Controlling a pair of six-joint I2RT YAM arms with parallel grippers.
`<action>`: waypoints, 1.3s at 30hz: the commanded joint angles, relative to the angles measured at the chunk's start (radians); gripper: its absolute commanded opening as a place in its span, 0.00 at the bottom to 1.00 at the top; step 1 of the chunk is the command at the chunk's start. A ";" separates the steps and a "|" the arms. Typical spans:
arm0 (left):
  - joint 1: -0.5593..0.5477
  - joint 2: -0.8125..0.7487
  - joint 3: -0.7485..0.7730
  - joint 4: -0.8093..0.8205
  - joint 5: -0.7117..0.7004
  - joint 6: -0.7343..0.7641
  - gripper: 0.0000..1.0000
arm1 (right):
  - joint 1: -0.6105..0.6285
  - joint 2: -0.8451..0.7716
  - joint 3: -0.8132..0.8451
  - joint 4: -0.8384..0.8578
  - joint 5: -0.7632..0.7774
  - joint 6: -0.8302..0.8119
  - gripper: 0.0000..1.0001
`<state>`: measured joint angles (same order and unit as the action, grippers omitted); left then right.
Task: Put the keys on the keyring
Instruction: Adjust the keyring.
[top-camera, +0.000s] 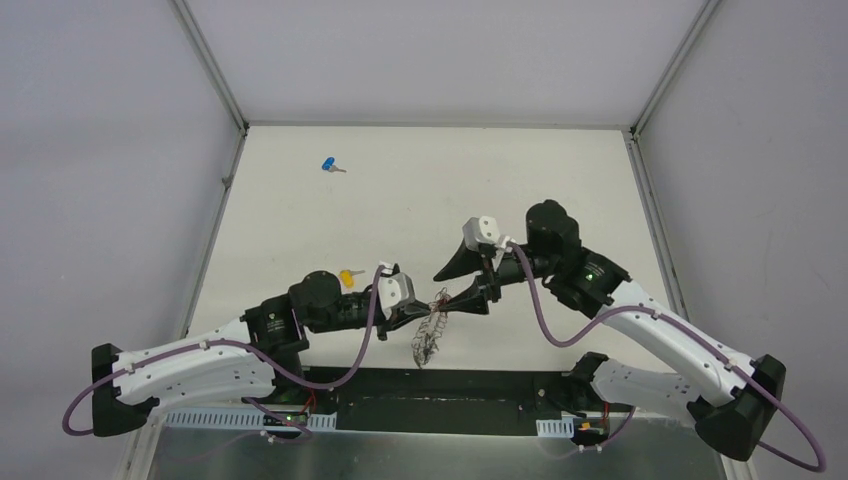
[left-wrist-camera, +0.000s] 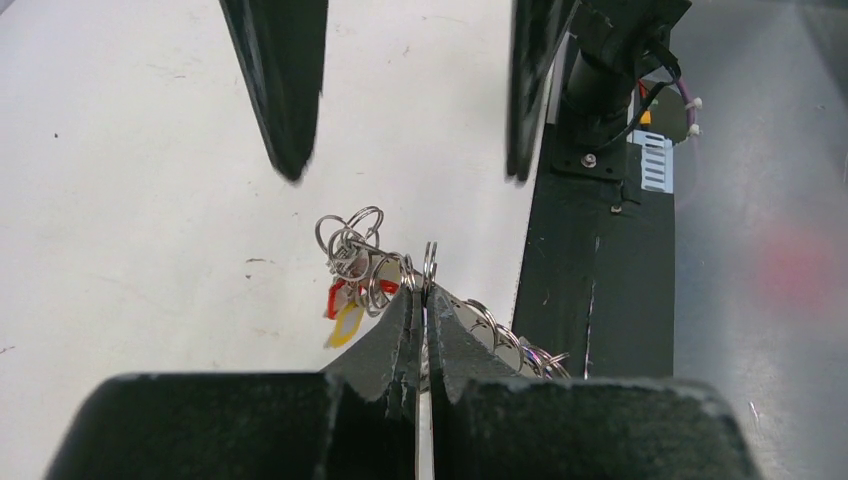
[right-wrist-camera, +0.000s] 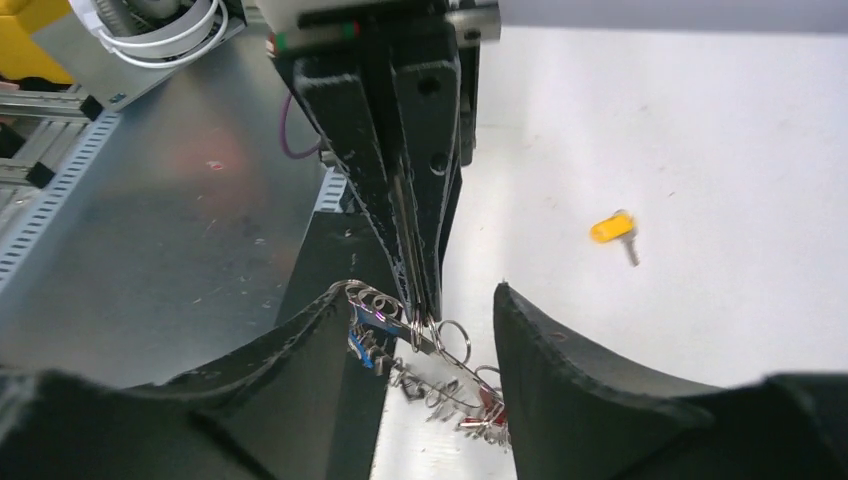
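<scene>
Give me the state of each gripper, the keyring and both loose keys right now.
left gripper, shut on the keyring.
right gripper, open, straddling the keyring.
keyring, pinched by left gripper, keys dangling.
yellow key, loose on the table.
blue key, loose on the table, far left.

- The left arm (top-camera: 190, 365), left of the black base plate (top-camera: 440, 395), has white shells over black joints.
- The right arm (top-camera: 660, 340), right of that plate, matches it, with a green light (top-camera: 592, 268) on one black joint.
- A purple cable (top-camera: 545, 310) loops along each arm.
- The left gripper (left-wrist-camera: 422, 300) has matte black, tapered, rough-edged fingers.
- The right gripper (right-wrist-camera: 420, 295) has broad black fingers and a white housing.
</scene>
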<state>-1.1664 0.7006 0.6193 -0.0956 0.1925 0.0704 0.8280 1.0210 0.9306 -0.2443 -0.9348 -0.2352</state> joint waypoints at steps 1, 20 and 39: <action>-0.009 -0.074 -0.039 0.160 0.029 0.034 0.00 | -0.001 -0.095 -0.028 0.163 0.043 0.030 0.59; -0.009 -0.311 -0.204 0.238 0.018 0.212 0.00 | -0.003 -0.090 -0.059 0.143 0.062 0.011 0.65; -0.009 -0.127 -0.191 0.613 -0.147 -0.153 0.00 | -0.002 -0.094 -0.104 0.205 0.162 0.120 0.29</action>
<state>-1.1664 0.5854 0.4171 0.2306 0.0509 -0.0444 0.8272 0.9703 0.8497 -0.1165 -0.8078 -0.1654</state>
